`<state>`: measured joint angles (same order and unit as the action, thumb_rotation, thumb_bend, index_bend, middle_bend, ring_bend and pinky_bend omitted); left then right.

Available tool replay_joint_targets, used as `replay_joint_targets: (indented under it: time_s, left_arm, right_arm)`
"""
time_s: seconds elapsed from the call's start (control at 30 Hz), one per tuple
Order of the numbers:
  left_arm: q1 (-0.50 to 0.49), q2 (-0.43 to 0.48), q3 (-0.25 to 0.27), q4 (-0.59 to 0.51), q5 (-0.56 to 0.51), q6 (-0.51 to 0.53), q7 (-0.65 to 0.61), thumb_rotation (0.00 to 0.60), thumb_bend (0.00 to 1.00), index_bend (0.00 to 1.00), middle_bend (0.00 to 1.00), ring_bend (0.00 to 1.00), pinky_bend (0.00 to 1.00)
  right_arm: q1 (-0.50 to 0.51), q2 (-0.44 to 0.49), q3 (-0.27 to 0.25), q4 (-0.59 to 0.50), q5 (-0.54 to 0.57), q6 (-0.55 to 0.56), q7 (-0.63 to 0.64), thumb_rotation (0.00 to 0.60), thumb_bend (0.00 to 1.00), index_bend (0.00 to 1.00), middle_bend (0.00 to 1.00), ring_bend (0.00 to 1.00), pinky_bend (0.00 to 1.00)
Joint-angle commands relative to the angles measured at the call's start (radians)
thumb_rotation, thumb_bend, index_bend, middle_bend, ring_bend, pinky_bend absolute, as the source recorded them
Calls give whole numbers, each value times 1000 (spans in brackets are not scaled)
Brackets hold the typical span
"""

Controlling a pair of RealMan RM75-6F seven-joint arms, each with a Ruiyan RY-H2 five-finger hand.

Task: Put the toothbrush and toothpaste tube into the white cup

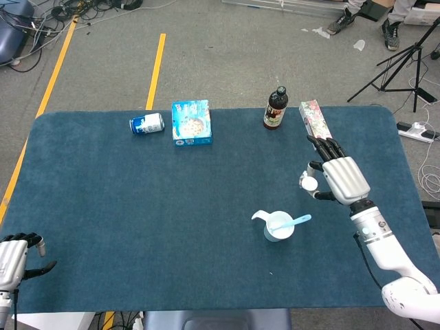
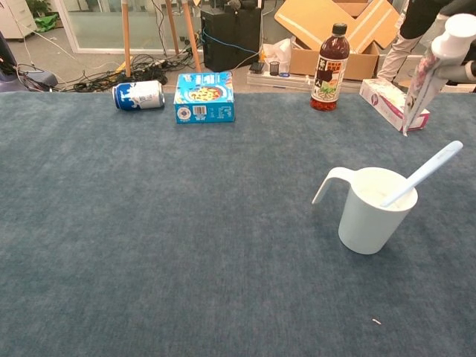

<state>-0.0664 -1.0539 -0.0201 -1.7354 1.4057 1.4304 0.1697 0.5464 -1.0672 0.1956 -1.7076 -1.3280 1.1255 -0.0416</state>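
The white cup stands on the blue table right of centre, its handle to the left. A light blue toothbrush leans in it, handle sticking out to the right. My right hand is raised above the table, up and right of the cup, and holds the toothpaste tube upright with its white cap on top and its flat end hanging down. At the near left corner my left hand hovers with nothing in it, fingers curled.
Along the far edge sit a blue-and-white can lying on its side, a blue box, a dark bottle and a pink-and-white box. A tripod stands on the floor beyond the right corner.
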Motion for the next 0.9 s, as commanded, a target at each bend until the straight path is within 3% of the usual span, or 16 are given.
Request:
replay_joint_targets:
  time_s: [0.03,0.57,0.9]
  left_arm:
    - [0,0,0,-1,0,1,-1,600,2,659,544,437,409]
    - [1,4,-2,-1,1,3,-12,600,2,659,544,437,409]
    - [0,2,-1,1,1,1,-8,600,3,659,544,437,409]
  right_arm:
    - [-10,20,10,-36,-36,25,35,600,217,656,52,0,0]
    - [1,30,-10,-133,-162,18,209,600,216,657,58,0,0]
    - [11,122,-55,-192,-218,-62,399,600,217,656,58,0,0]
